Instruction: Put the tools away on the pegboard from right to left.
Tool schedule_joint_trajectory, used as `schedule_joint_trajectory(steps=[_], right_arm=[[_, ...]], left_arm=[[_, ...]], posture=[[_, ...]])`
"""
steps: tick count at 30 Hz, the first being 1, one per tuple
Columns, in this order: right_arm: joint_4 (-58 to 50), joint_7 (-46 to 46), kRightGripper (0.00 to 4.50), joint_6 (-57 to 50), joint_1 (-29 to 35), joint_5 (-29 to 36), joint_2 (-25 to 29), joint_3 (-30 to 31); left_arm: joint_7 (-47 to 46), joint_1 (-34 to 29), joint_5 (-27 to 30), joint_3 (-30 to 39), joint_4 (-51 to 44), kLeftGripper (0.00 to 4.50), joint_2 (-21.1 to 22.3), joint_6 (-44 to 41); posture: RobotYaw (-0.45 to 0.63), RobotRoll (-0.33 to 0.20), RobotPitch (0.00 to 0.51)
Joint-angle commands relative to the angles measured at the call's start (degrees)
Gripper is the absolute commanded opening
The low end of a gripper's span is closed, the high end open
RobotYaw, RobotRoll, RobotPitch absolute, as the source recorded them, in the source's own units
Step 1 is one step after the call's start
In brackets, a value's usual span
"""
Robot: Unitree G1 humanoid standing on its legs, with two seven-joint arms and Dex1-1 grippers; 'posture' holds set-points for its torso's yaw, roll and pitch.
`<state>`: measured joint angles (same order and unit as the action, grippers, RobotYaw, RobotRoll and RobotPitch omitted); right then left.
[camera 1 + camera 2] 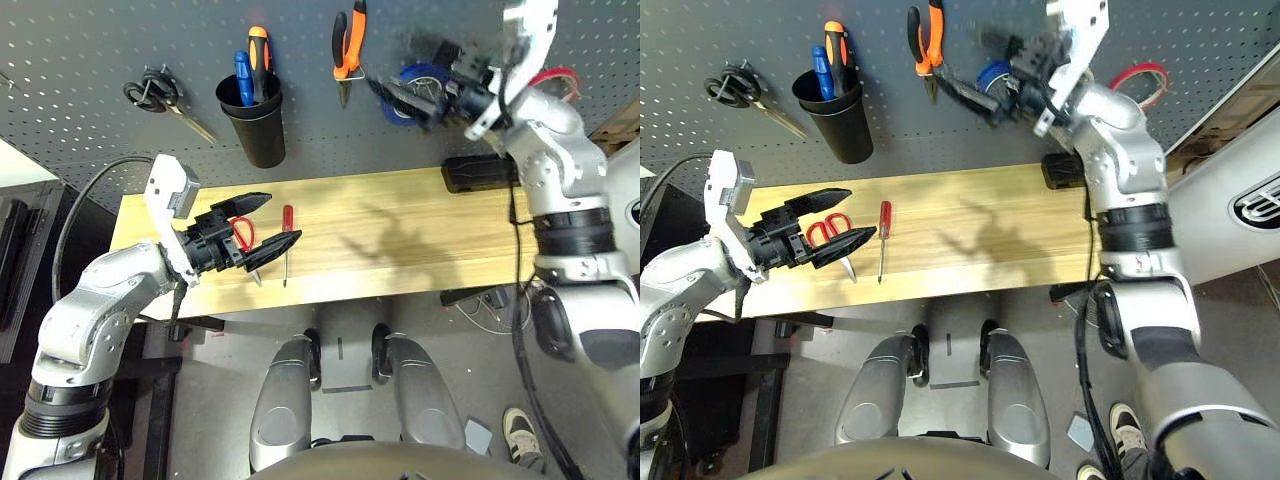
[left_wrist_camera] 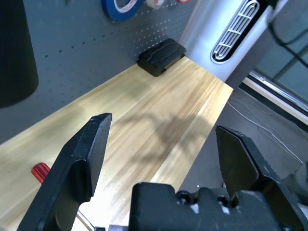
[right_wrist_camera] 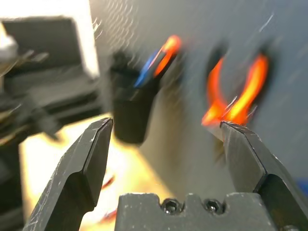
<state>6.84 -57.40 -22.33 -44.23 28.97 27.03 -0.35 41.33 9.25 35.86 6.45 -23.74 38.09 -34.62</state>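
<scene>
The orange-and-black pliers (image 1: 348, 45) hang on a hook of the dark grey pegboard (image 1: 90, 40). A thin red tape ring (image 1: 1140, 78) hangs at the far right, partly behind my right arm. My right gripper (image 1: 395, 100) is raised at the board just right of the pliers, jaws open and empty, blurred. On the wooden table (image 1: 400, 230) lie the red-handled scissors (image 1: 241, 234) and a slim red-handled screwdriver (image 1: 287, 240). My left gripper (image 1: 283, 217) is open high over the table, the scissors showing between its fingers; the screwdriver shows by the fingertips, well below them.
Black-handled scissors (image 1: 152, 93) hang at the board's left. A black cup (image 1: 252, 120) holds blue and orange-handled screwdrivers. A blue tape roll (image 1: 420, 82) hangs behind my right gripper. A flat black box (image 1: 480, 172) sits at the table's back right.
</scene>
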Motion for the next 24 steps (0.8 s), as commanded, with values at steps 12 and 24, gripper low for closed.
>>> schedule_joint_trajectory(steps=[12,24], right_arm=[[8.16,-15.50,4.48,14.95,13.06,-9.28,4.80,7.94],[15.67,-20.04,4.48,29.81,15.80,-13.10,4.71,7.45]], left_arm=[[-13.94,6.83,-21.10,-12.80,19.75,4.50,-10.77,5.17],[-23.20,15.60,-31.88,-14.13,43.53,4.50,-21.39,11.11]], posture=[[0.03,0.000,0.143],[-0.01,0.000,0.136]])
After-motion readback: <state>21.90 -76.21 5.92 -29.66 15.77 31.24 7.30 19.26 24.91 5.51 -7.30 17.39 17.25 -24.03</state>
